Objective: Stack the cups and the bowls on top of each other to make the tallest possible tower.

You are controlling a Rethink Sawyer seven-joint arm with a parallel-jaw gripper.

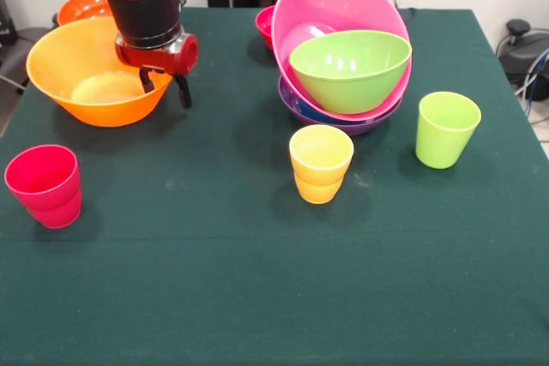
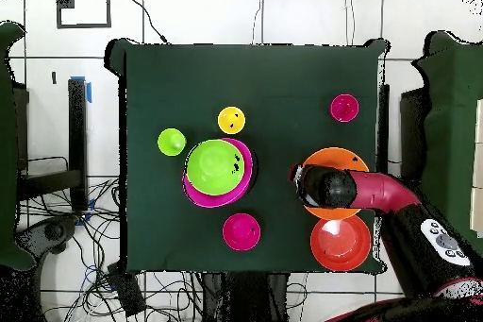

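My gripper [image 1: 165, 89] is open and hangs over the right rim of the large light orange bowl [image 1: 86, 75], with one finger inside the rim and one outside. The tower has a purple bowl [image 1: 360, 123] lowest, a sliver of a blue bowl [image 1: 310, 111], a tilted large pink bowl [image 1: 330, 2] and a lime green bowl [image 1: 350, 68] on top. The red cup [image 1: 43, 184], yellow cup [image 1: 320, 163] and lime green cup [image 1: 446, 129] stand apart and upright on the cloth. From overhead, my arm [image 2: 325, 188] covers part of the orange bowl [image 2: 338, 160].
A red-orange bowl [image 1: 84, 4] sits behind the light orange one at the far left corner. A small red bowl [image 1: 265, 23] peeks out behind the pink bowl. The dark green table cloth [image 1: 257, 280] ends at the near and side edges.
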